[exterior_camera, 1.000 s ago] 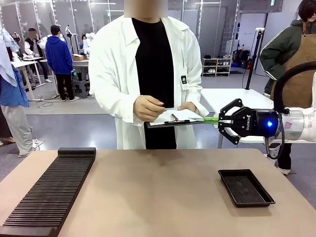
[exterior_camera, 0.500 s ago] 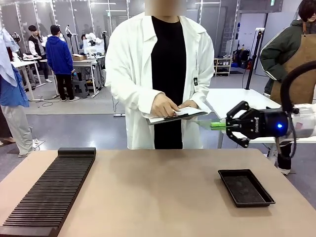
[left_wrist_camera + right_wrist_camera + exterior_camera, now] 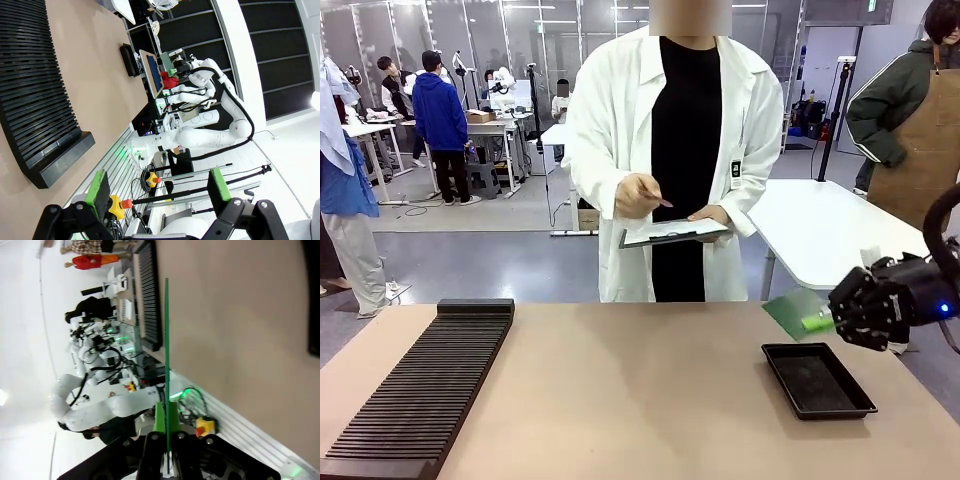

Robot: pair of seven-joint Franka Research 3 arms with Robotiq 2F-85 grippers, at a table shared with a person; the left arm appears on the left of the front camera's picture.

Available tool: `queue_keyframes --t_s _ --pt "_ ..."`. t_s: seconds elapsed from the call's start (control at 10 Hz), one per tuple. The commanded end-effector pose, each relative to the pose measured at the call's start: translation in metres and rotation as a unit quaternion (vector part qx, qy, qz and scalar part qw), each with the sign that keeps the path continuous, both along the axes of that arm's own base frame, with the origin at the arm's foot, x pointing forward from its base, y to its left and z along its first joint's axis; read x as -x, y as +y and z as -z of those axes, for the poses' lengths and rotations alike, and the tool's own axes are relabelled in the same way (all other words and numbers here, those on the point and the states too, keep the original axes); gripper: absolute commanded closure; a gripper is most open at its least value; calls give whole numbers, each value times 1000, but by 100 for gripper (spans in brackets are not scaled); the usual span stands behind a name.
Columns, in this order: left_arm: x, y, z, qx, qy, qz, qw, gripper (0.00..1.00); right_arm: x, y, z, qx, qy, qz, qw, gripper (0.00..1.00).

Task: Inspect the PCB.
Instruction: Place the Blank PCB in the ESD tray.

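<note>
While clamped in right gripper (image 3: pixel 823 321), PCB (image 3: pixel 796 310) juts left over black tray (image 3: pixel 817 380); left gripper (image 3: pixel 159 187) open.

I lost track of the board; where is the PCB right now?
In the front view the PCB is at the table's right side, held in the right pincer above the far end of the black tray.

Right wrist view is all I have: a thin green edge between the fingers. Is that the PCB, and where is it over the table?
Observer: Yes. The right gripper holds the PCB in the air, just above the far end of the black tray.
Operator: Is the person touching it?
Observer: No. The person's hands are at a clipboard, well apart from the board.
Operator: And the left gripper?
Observer: The left gripper is open, with nothing between its pads.
</note>
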State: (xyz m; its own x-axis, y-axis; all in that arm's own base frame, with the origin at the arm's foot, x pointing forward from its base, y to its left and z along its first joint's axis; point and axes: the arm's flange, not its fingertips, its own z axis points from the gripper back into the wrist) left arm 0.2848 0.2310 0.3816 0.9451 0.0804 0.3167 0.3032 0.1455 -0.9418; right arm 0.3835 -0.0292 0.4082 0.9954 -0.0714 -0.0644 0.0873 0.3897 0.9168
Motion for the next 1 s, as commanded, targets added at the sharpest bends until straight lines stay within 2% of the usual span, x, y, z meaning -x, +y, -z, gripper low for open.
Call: queue_keyframes --t_s 0.0,0.1,0.3,0.9 --pt "4 -2 -4 -4 7 3 1000 0 -19 -12 29 32 -30 4 999 97" --pt "4 -2 -4 -4 7 3 1000 0 -25 -16 43 40 -26 -3 999 97" --pt "4 -2 -4 -4 7 3 1000 0 -40 -30 64 81 -59 15 995 97" --pt "4 -2 -4 -4 7 3 1000 0 -59 -33 103 152 -68 51 985 97"
